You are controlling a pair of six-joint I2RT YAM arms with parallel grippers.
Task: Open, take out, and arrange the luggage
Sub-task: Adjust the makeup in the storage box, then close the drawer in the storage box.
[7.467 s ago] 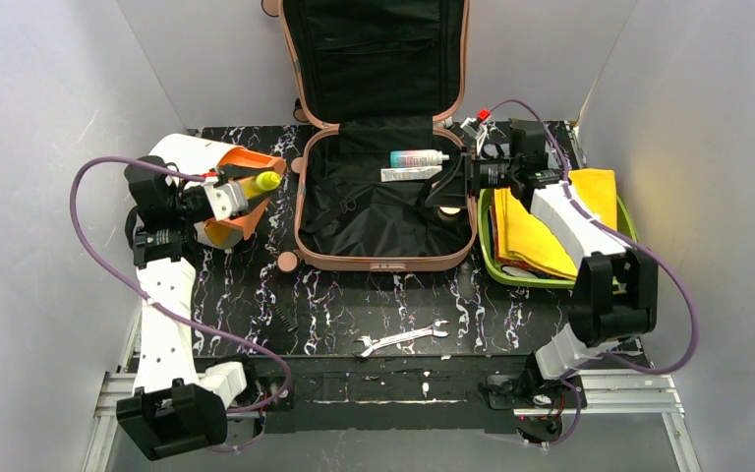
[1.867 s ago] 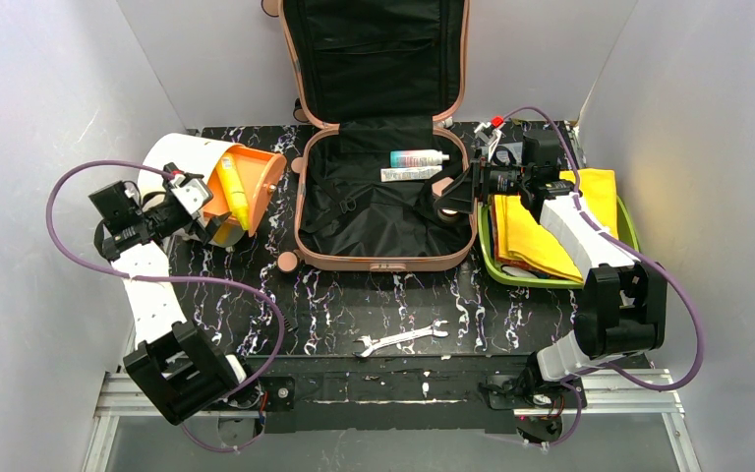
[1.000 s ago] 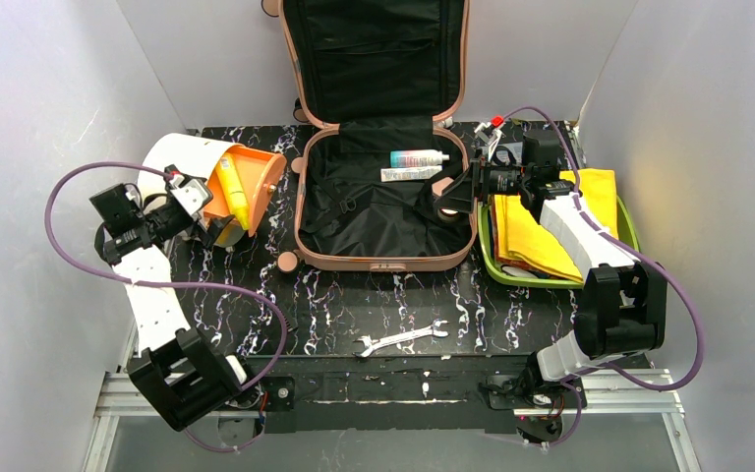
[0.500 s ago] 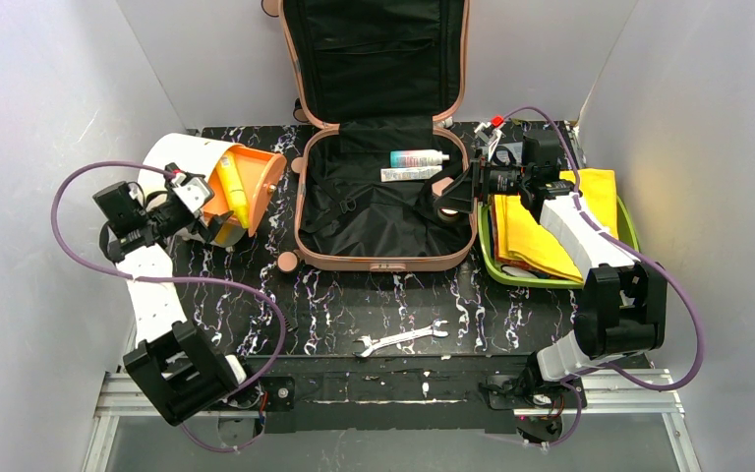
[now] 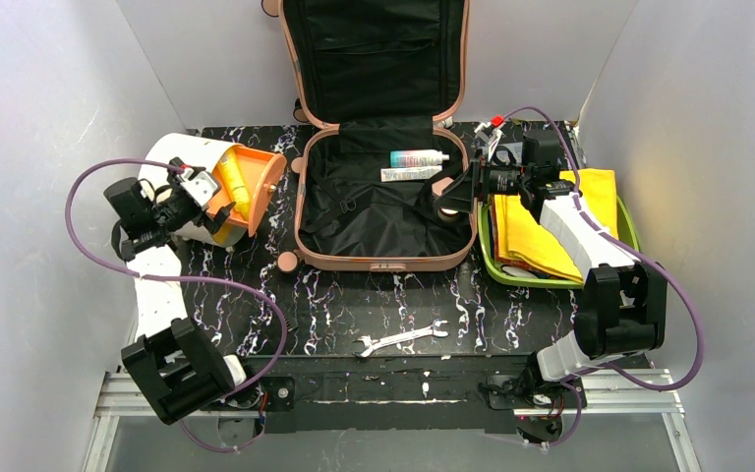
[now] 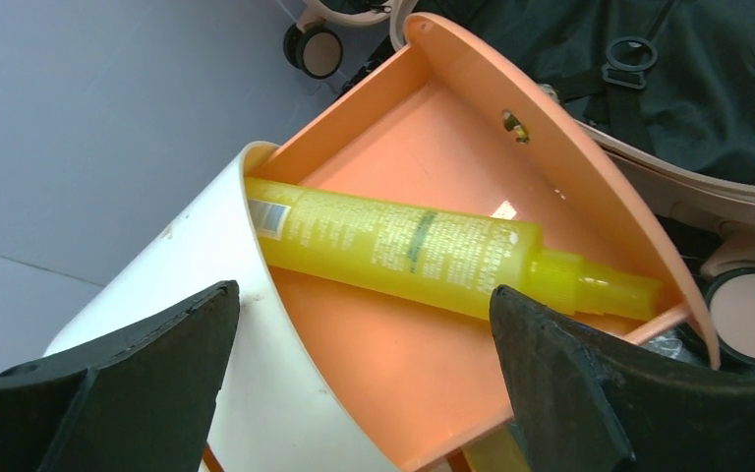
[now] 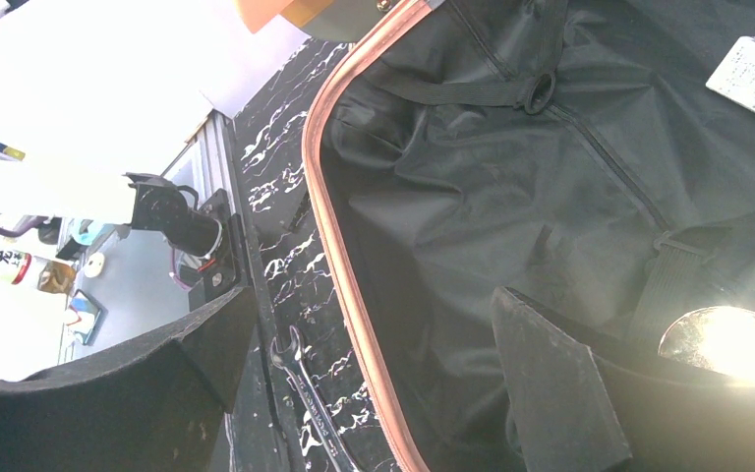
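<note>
While the luggage (image 5: 383, 211) lies open for unpacking, left gripper (image 6: 364, 379) and right gripper (image 7: 369, 383) gape empty, the right seemingly poised over its lining.

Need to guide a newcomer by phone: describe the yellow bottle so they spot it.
Find the open pink luggage mid-table. Left of it a cream-and-orange round box lies tipped over; the yellow bottle lies inside its orange mouth, the only bottle there.

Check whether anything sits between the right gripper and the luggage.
Nothing visible does. The right gripper hangs open at the right rim of the luggage, with black lining in front of it.
</note>
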